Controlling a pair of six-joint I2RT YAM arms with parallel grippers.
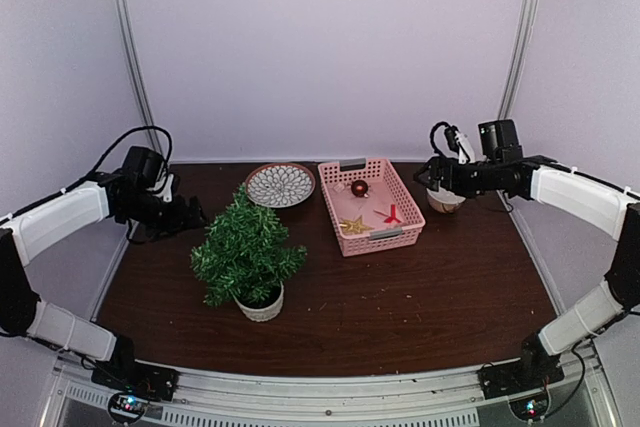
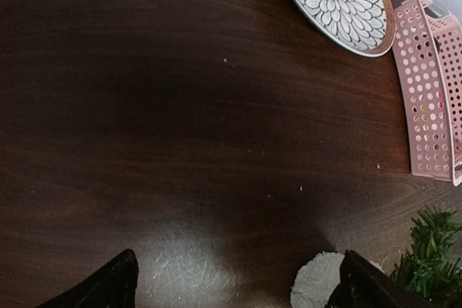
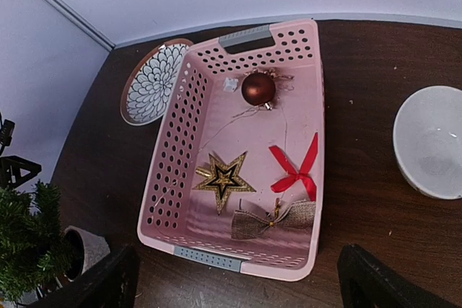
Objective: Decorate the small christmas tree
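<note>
The small christmas tree (image 1: pixel 245 247) stands in a whitish pot (image 1: pixel 262 305) left of centre; it also shows in the left wrist view (image 2: pixel 433 250) and the right wrist view (image 3: pixel 25 247). A pink basket (image 1: pixel 371 206) holds a red ball (image 3: pixel 258 88), a gold star (image 3: pixel 224 178), a red ribbon bow (image 3: pixel 296 171) and a burlap bow (image 3: pixel 274 220). My left gripper (image 1: pixel 190 217) is open and empty, above the table left of the tree. My right gripper (image 1: pixel 428 179) is open and empty, right of the basket.
A patterned plate (image 1: pixel 280 185) lies behind the tree, left of the basket. A white bowl (image 1: pixel 445 199) sits under my right gripper, right of the basket; it also shows in the right wrist view (image 3: pixel 432 142).
</note>
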